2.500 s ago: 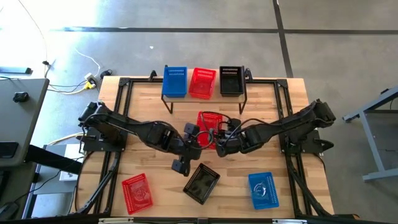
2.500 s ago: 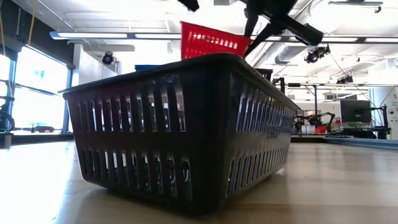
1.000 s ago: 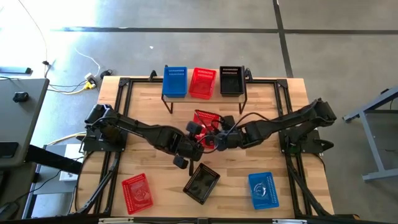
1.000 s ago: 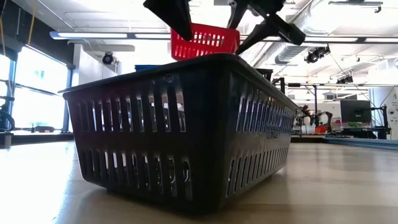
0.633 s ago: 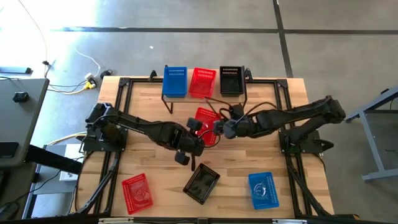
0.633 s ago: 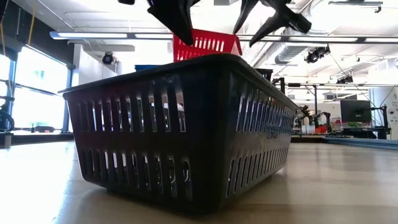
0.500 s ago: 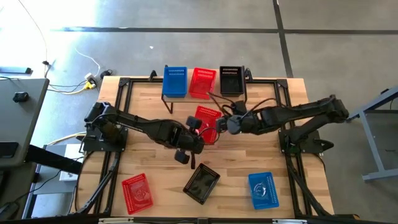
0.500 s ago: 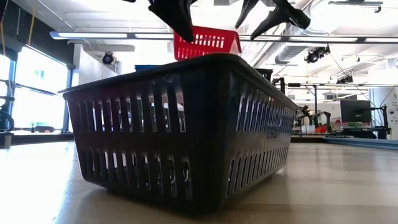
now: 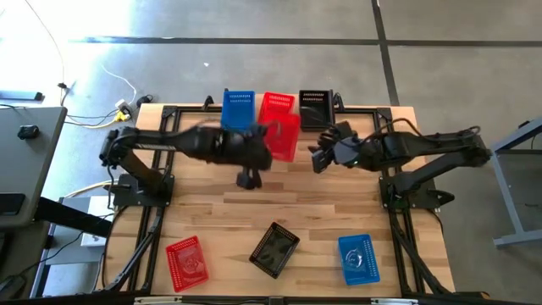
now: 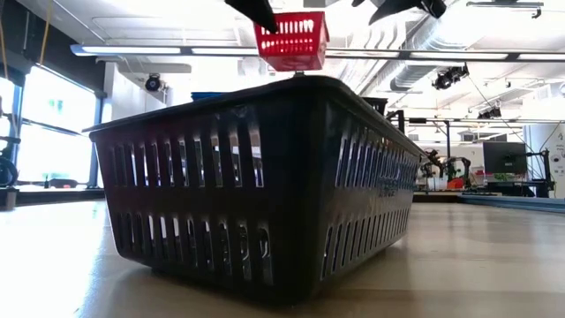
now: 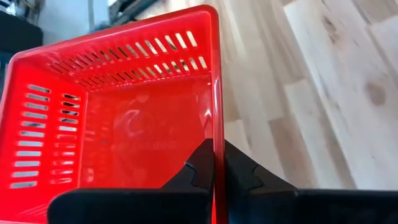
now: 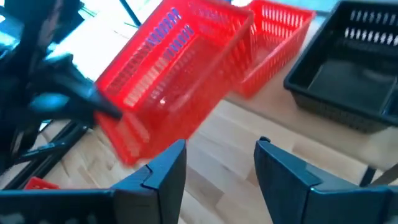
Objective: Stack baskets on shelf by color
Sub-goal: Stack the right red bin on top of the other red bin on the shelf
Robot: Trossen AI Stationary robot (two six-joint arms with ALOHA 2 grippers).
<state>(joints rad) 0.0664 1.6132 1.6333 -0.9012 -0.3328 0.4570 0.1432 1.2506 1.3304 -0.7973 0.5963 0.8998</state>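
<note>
Left gripper (image 11: 212, 167) pinches the rim of a red basket (image 9: 284, 138), fingers (image 11: 200, 165) pressed on either side of the wall. That basket is lifted off the table, tilted, just in front of the shelf (image 9: 230, 137) and close to the red basket on the shelf (image 9: 276, 105). Low view shows the held basket high up, above the rim of the near black basket (image 10: 265, 177).

On the shelf beyond the left gripper: blue basket (image 9: 239, 108), the red one in the middle, black basket (image 9: 314, 105) at the far end, side by side.

Right gripper (image 9: 320, 159) sits just beside the held basket, fingers (image 12: 163, 171) spread apart, holding nothing, apart from the basket.

Well in front of both grippers, near the front table edge: a second red basket on the table (image 9: 185, 259), the near black basket in the middle, turned at an angle, and a blue basket on the table (image 9: 356, 257).
</note>
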